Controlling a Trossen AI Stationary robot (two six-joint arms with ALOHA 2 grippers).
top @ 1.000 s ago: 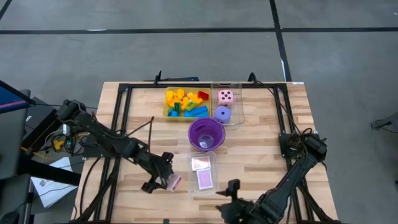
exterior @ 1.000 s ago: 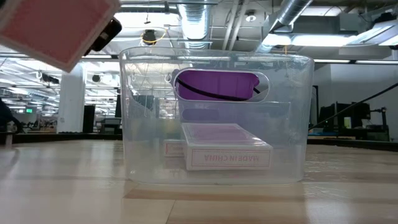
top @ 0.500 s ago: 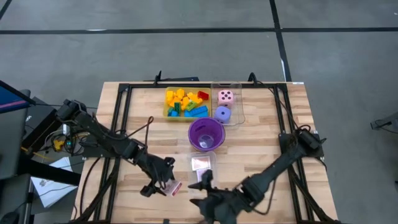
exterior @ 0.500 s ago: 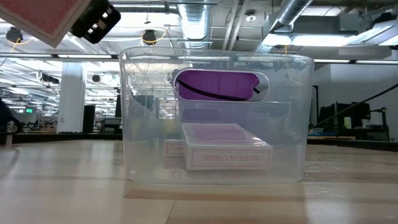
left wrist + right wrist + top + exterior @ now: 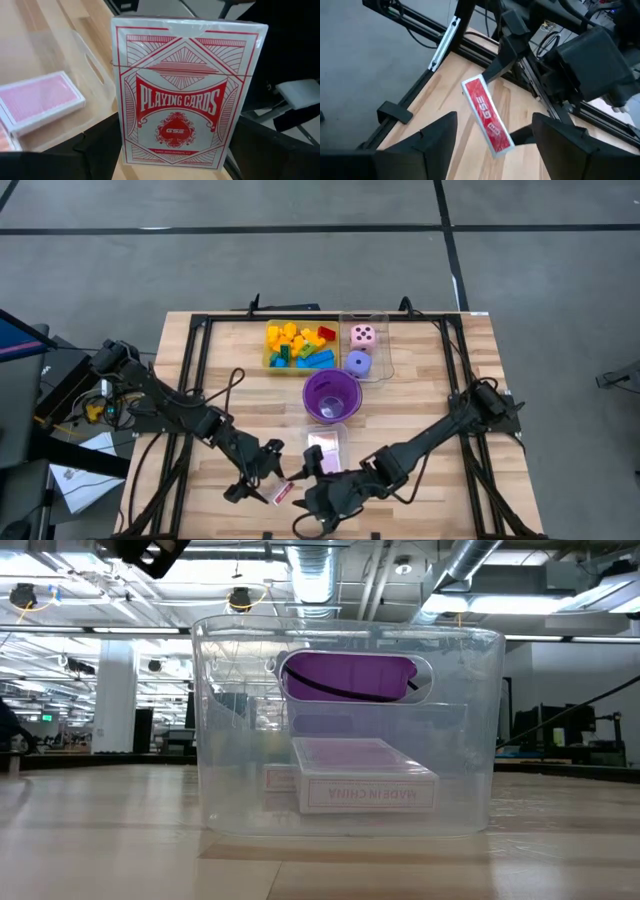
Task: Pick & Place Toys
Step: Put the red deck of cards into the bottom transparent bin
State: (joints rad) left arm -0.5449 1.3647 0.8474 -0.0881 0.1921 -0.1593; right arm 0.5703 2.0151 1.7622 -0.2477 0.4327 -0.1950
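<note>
My left gripper [image 5: 270, 483] is shut on a white-red card pack [image 5: 281, 491] above the table's near edge, left of the clear tray [image 5: 341, 442]. The pack fills the left wrist view [image 5: 182, 95] and shows edge-on in the right wrist view [image 5: 487, 116]. My right gripper [image 5: 309, 498] is open and empty just right of the pack, its fingers pointing at it. Two more card packs [image 5: 326, 456] lie flat in the clear tray. Plastic bricks [image 5: 297, 345] lie in a yellow tray. A pink die [image 5: 364, 335] and a purple die [image 5: 358, 362] sit in another clear tray. My left gripper pinches the card pack between its two fingers [image 5: 97, 150], one on each long narrow side [image 5: 119, 150], near the end closest to the wrist. The pack is lifted clear of the table and tilted, its printed face toward the wrist camera.
A purple translucent cup [image 5: 331, 395] stands mid-table between the two clear trays. In the low view the near clear tray [image 5: 230, 730] fills the middle, with a card pack [image 5: 365, 775] inside and the cup [image 5: 350, 675] behind it. Black frame rails [image 5: 192, 380] run along the table's sides.
My left gripper has carried the card pack toward the table's near edge and up, out of the low view's top. My right arm has swung along the near edge toward the table's left and now stands close to the pack.
</note>
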